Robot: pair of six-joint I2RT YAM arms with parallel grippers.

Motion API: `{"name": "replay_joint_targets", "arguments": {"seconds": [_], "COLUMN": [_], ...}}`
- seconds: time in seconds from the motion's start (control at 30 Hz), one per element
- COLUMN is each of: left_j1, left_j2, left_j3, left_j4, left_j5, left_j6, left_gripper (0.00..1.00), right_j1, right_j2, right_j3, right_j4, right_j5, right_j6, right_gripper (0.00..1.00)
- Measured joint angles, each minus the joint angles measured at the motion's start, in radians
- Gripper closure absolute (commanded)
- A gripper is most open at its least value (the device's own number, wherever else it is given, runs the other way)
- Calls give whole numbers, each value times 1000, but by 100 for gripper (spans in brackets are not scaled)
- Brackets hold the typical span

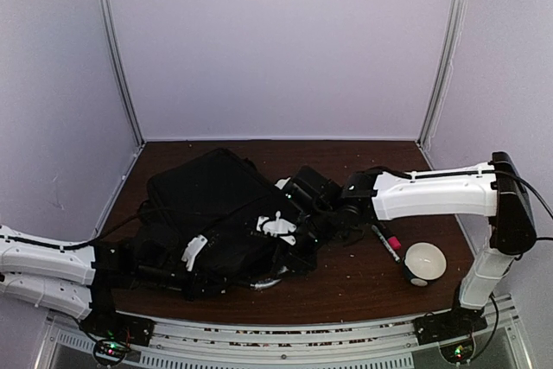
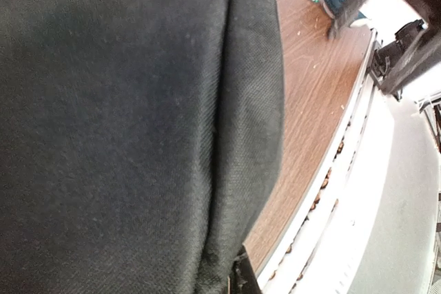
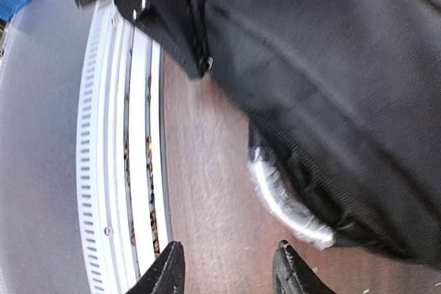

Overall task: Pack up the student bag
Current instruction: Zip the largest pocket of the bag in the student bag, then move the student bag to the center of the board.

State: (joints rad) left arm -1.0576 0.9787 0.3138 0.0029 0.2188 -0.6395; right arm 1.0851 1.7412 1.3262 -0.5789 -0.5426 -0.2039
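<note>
With the left gripper [image 1: 186, 257] closed against the student bag [image 1: 216, 200], the right gripper [image 3: 227, 270], jaws parted and empty, should straddle the silvery handle [image 3: 282, 203] squarely before closing.

Soft, even light, pale walls [image 1: 285, 41] slightly washed out. The black bag [image 1: 207, 196] loses detail; its silvery handle [image 3: 279, 201] is blurred and glaring.

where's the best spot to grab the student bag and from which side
Probably the silvery-grey curved handle on the student bag. It bows out from the bag's near edge over the bare table, so one jaw could likely slip under it. Come in from the near side of the table, jaws set across the band.
</note>
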Motion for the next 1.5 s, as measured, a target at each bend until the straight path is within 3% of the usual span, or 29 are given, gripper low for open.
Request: {"name": "replay_joint_targets", "arguments": {"seconds": [0.3, 0.4, 0.53, 0.7, 0.9, 1.17, 1.5], "left_j1": [-38, -41, -41, -33, -26, 8, 270], "left_j2": [158, 96, -102, -269, -214, -188, -212], "left_j3": [107, 159, 209, 246, 272, 262, 149], "left_j4": [-25, -102, -232, -389, -550, -618, -568], "left_j5": [48, 25, -72, -237, -385, -496, -462], "left_j6": [-2, 18, 37, 23, -22, -102, -242], "left_gripper": [62, 57, 45, 46, 50, 26, 24], "right_j1": [17, 20, 31, 71, 128, 166, 152], "right_j2": [51, 51, 56, 119, 242, 336, 336], "right_j3": [-36, -63, -90, -52, 92, 208, 214], "right_j4": [66, 122, 174, 196, 166, 90, 65], "right_j5": [-3, -3, 3, 4, 1, 93, 159], "right_j6": [72, 108, 137, 147, 124, 130, 137], "right_gripper": [61, 61, 61, 66, 67, 59, 55]}}
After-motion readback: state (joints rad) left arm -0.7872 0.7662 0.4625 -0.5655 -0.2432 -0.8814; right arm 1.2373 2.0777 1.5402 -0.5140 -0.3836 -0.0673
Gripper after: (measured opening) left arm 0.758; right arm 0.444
